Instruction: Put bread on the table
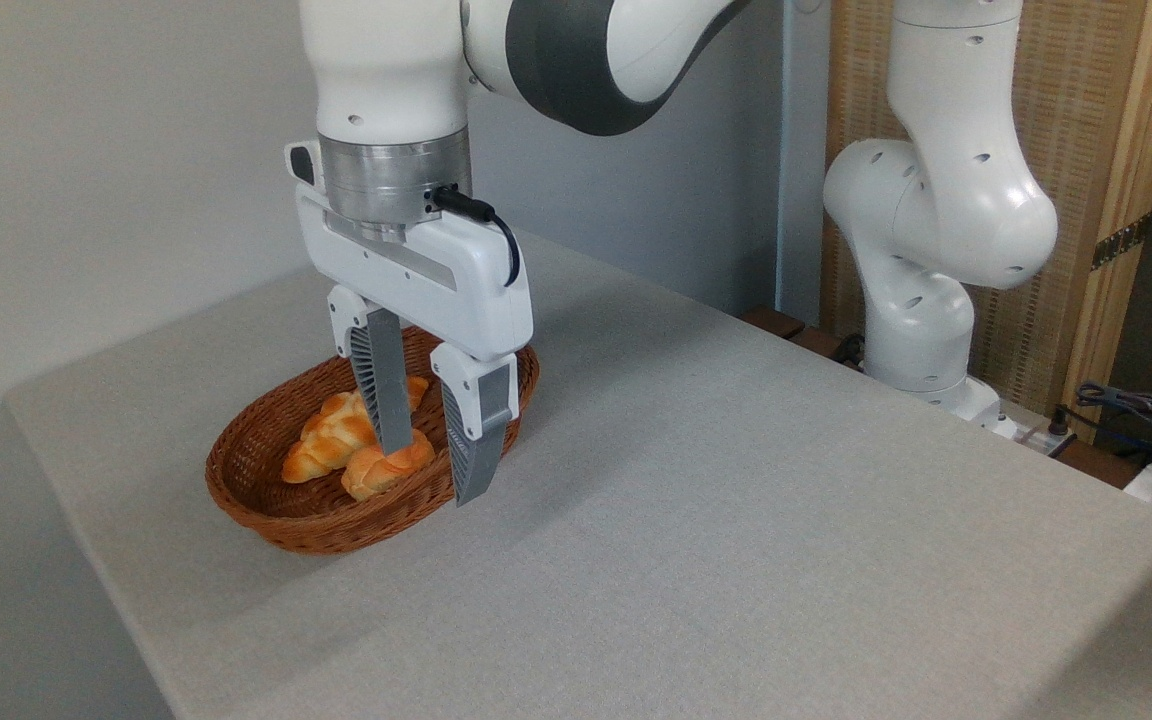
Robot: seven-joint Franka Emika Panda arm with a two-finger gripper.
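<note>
The bread [331, 438], a long plaited golden-orange loaf, lies inside a brown wicker basket [266, 525] on the left part of the light-grey table [756, 500]. A shorter, rounder roll [376, 472] lies just in front of it in the same basket. My gripper [431, 475] hangs open over the basket's right half, pointing down. Its left finger [383, 395] crosses in front of the loaf's right end and ends at the roll. The right finger [476, 450] stands in front of the basket's right rim. Nothing is held between the fingers.
The arm's white base [936, 300] stands beyond the table's far right edge. Cables and a plug strip [1126, 415] lie at the far right. A wooden-framed screen [1126, 150] stands behind the base. The table's left edge runs close to the basket.
</note>
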